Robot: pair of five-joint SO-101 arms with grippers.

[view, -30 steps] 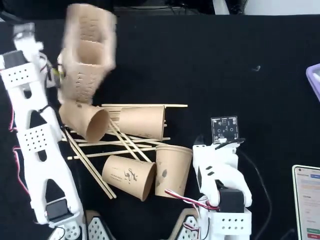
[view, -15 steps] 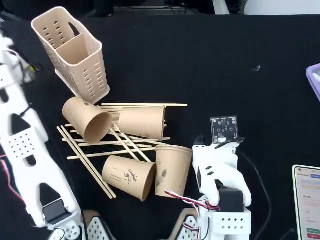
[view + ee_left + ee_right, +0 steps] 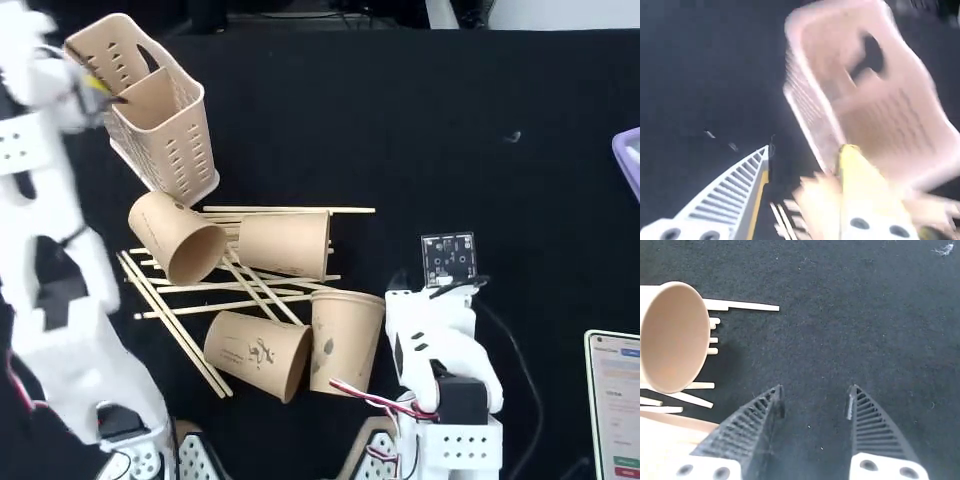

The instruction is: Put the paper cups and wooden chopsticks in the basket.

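- My left hand is part open astride the rim of the upright basket, upper left; I'd close squarely before moving it.
- Right hand gapes; paper cups and chopsticks lie heaped centre-left on the counter.

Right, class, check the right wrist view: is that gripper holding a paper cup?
No, the right gripper is open over bare black table, and the nearest paper cup lies on its side apart from it.

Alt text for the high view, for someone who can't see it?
Four paper cups sit among scattered wooden chopsticks on a black table, next to an upright beige basket. The left arm's tool is at the basket's rim; the right arm sits folded beside the cups.
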